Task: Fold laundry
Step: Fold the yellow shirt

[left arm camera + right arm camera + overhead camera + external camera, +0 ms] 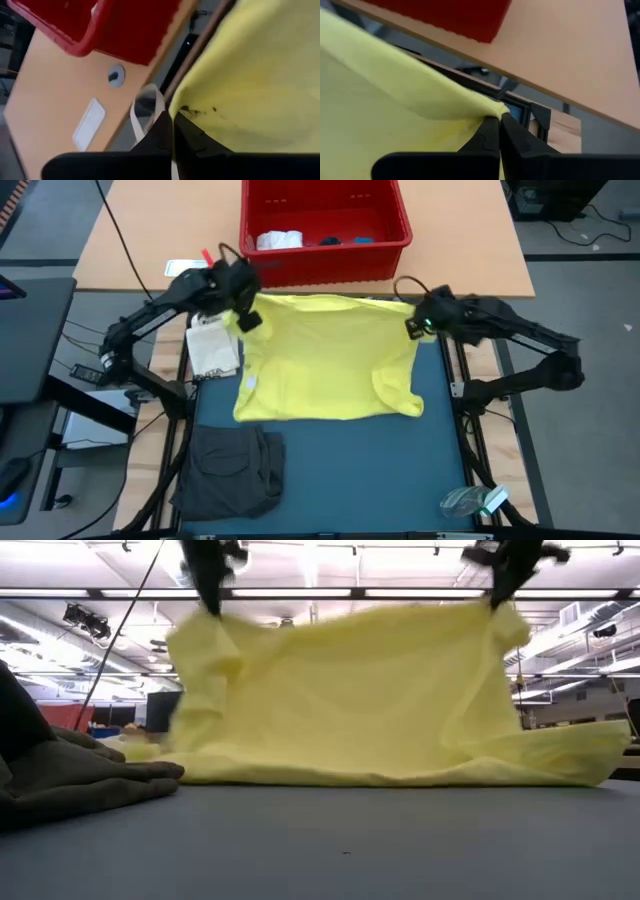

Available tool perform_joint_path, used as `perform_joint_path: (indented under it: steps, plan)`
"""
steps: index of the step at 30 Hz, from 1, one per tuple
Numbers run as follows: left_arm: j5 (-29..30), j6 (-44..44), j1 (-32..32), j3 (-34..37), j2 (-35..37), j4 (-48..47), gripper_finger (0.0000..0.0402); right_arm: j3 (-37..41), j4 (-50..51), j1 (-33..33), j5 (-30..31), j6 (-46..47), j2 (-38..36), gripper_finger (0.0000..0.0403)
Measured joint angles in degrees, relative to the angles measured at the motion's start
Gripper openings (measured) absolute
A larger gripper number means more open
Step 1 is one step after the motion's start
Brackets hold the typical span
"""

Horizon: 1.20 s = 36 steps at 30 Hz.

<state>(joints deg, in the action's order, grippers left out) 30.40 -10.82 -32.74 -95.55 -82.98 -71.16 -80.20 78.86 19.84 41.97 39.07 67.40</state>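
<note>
From above, the yellow T-shirt (330,360) lies spread over the far half of the blue surface (340,470), its far edge raised just in front of the red basket (325,225). The left gripper (247,315) pinches the shirt's far-left corner and the right gripper (415,325) pinches the far-right corner, both sets of fingers clamped tight on the cloth. A dark grey garment (230,470) sits folded on the near side of the shirt, towards the left, and a small white bag (213,345) lies just beside the shirt's left edge. White and blue pieces wait inside the basket.

From table height, the T-shirt (370,690) hangs like a curtain between the two grippers at the top, its lower edge bunched on the surface (330,850). The grey garment (70,780) lies in front of it, to one side.

Past the left wrist, the dark fingers (165,135) are shut on the yellow hem (250,75), with a white strap (145,107) right beside them.

Past the right wrist, the fingers (495,132) are closed on a thin fold of yellow cloth (395,100).

My worry: each grip holds only a sliver of hem, so a sharp pull could slip a corner free. The bag strap could also snag on the left fingers, and the dragging lower edge may wrinkle the fold.
</note>
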Motion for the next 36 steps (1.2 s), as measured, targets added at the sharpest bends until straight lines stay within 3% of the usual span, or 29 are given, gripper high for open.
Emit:
perform_joint_path:
  steps: [3,6,9,12,14,18,22,24,26,31,36]
  plan:
    - [-2.98,-6.87,-8.6,8.89,-0.68,18.77,0.0012,4.34,-9.34,7.74,-1.4,-6.5,1.88,0.0007]
    - [-4.51,-7.16,-13.82,14.5,-2.1,31.5,0.0038,6.27,-14.86,14.74,-11.76,-10.77,5.04,0.0039]
    - [-11.28,-4.54,-16.85,15.66,-3.53,31.01,0.0084,6.81,-15.4,19.38,-21.77,-11.18,8.02,0.0094]
    - [-17.23,-2.67,-18.38,15.81,-4.71,25.82,0.0138,6.81,-14.98,20.95,-21.61,-10.28,9.8,0.0152]
    - [-17.91,-2.46,-18.59,15.84,-5.01,23.17,0.0171,6.81,-15.61,20.84,-19.35,-10.14,9.98,0.0182]
    - [-21.83,-3.12,-18.06,15.84,-3.73,16.12,0.0215,6.75,-16.17,18.95,-19.42,-9.57,9.53,0.0209]
    - [-36.7,-4.19,-16.23,16.7,-0.54,9.25,0.0219,7.0,-16.29,14.26,-32.47,-11.67,9.26,0.0207]
    - [-43.87,-5.56,-14.41,19.99,1.36,8.56,0.0212,8.81,-18.2,10.33,-37.19,-14.13,9.26,0.0205]
    - [-47.35,-7.07,-11.84,25.24,3.14,9.4,0.0202,11.34,-20.69,6.41,-39.75,-16.9,9.26,0.0205]
    - [-48.53,-8.38,-2.26,38.68,7.65,10.95,0.0183,19.61,-29.58,-2.5,-46.27,-18.62,9.33,0.0205]
    - [-45.0,-7.48,8.36,48.68,11.24,14.55,0.0183,26.75,-38.58,-10.4,-46.65,-18.26,9.33,0.0205]
